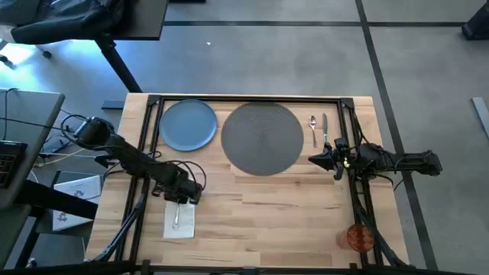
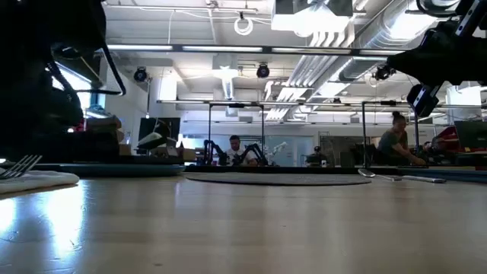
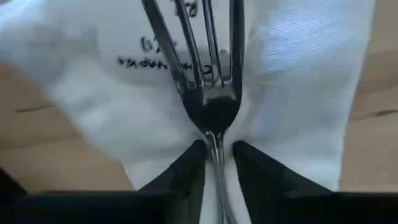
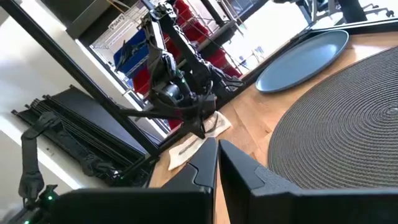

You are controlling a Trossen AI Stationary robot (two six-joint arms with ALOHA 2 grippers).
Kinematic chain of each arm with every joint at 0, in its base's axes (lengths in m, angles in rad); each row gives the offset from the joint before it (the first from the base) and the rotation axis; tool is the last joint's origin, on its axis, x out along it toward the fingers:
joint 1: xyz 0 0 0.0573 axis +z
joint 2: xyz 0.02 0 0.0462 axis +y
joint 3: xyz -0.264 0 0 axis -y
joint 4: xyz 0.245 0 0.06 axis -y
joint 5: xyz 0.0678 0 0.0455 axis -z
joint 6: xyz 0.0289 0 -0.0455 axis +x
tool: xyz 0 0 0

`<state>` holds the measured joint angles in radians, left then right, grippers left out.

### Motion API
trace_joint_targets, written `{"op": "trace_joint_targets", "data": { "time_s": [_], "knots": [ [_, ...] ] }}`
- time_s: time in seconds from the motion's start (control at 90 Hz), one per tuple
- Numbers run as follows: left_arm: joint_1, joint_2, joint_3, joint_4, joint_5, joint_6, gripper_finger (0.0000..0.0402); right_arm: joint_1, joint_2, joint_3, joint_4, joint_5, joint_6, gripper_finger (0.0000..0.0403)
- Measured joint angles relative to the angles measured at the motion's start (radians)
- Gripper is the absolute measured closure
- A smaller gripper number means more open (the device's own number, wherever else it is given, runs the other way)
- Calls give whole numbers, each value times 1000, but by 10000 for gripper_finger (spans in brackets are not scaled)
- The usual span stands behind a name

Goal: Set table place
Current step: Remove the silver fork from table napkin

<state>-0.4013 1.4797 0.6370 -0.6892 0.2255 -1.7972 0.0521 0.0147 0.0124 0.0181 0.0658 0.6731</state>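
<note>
Pale wood planks of the table (image 1: 290, 206) lie bare across the middle and near edge. Along the far edge sit blue plate (image 1: 188, 124), woven mat (image 1: 262, 138), spoon (image 1: 312, 127) and knife (image 1: 325, 128). Left end effector (image 1: 186, 198) is open around the fork (image 3: 208, 68) on the napkin (image 1: 179, 221) near the left edge. Right end effector (image 1: 316, 160), pressed together, hovers beside the mat. An orange cup (image 1: 360, 237), contents unclear, stands at the near right corner.

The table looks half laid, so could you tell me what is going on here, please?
The robot is setting a place on the table. The left gripper has its fingers open around the fork, which lies on the white napkin near the front left. The right gripper waits shut beside the woven mat. The blue plate sits left of the mat, not on it. The spoon and knife lie right of the mat, and the orange cup stands at the front right.
</note>
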Motion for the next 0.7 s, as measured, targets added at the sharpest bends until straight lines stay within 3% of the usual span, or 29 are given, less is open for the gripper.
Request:
{"op": "trace_joint_targets", "data": {
  "time_s": [0.178, 0.378, 0.7],
  "knots": [
    [7, -48, 23, -115, -44, 28, 394, 0, 0, 0, 0, -5, 0, 402],
    [7, -138, 56, -190, -41, 28, 390, 0, 0, 0, 0, -5, 0, 402],
    [4, -155, 78, -171, -45, 60, 395, 0, 0, 0, 0, -4, 0, 402]
  ]
}}
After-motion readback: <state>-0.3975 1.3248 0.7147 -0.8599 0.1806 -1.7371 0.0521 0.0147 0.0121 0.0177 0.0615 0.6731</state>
